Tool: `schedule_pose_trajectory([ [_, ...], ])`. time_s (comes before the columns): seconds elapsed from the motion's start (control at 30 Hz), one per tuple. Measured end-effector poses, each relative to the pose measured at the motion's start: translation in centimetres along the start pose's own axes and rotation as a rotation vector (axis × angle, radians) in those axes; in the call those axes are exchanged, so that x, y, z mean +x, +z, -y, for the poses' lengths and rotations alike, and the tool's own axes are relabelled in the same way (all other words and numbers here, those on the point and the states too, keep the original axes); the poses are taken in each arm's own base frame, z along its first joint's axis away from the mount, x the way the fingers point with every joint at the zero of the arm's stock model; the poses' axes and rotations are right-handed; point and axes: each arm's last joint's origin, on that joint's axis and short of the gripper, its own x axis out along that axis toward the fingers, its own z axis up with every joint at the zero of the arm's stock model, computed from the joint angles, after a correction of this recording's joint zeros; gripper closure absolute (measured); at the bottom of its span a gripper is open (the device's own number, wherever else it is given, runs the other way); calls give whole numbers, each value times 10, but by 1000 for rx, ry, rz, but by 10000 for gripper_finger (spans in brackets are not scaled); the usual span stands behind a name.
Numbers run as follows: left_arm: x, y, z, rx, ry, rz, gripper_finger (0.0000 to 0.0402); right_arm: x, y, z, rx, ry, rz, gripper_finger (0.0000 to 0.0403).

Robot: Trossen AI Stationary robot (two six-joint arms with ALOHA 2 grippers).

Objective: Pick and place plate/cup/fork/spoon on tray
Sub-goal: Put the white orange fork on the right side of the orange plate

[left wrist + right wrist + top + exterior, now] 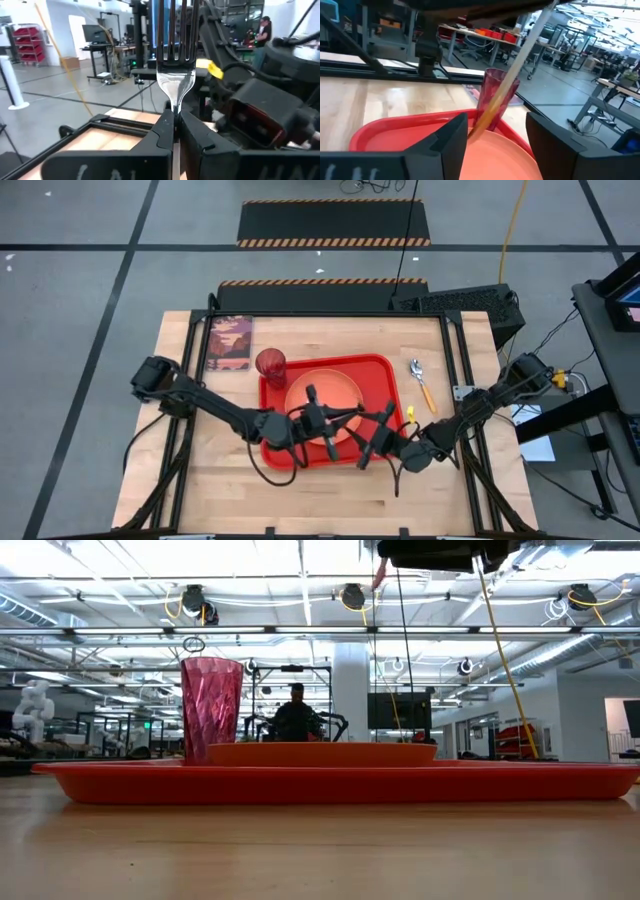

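The red tray (378, 370) lies mid-table. The orange plate (335, 388) rests flat on it. The dark red cup (271, 364) stands upright in the tray's far left corner. The spoon (421, 380) lies on the table to the right of the tray. My left gripper (335, 425) hovers over the plate, shut on the fork (174, 60). My right gripper (362, 435) faces it over the tray's right half, open. The fork's orange handle (492, 107) slants down between my right gripper's fingers, close to one finger (454, 134); I cannot tell whether they touch. My left gripper pinches the fork's silver neck (174, 102), just below the tines, between its two fingers. The fork lies across the fingers, with the tines standing out on one side and the handle on the other. The fork is lifted clear of the plate and tray.
A picture card (229, 343) lies on the table left of the cup. Bare wooden table lies in front of the tray (330, 500). In the low view a person (296, 718) sits in the room behind the table.
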Motion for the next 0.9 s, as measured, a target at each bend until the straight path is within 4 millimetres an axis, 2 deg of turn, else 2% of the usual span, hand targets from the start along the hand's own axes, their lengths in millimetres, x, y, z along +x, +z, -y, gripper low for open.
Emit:
schedule_pose_trajectory([
  [0.3, 5, -4, 4, 8, -11, -5, 391, 1, -1, 0, -1, 26, -3, 240],
  [0.47, 6, -4, 5, 6, -38, -1, 391, 1, -1, 0, -3, 27, -2, 287],
  [0.73, 5, -3, 6, 3, -58, 2, 381, 1, 0, 0, -26, 18, -2, 384],
  [0.8, 3, -4, 9, 8, -69, -5, 375, 0, 0, 0, -27, 14, -2, 396],
  [0.9, 0, -3, 11, 14, -79, -17, 356, 0, -1, 0, -33, 19, -3, 394],
])
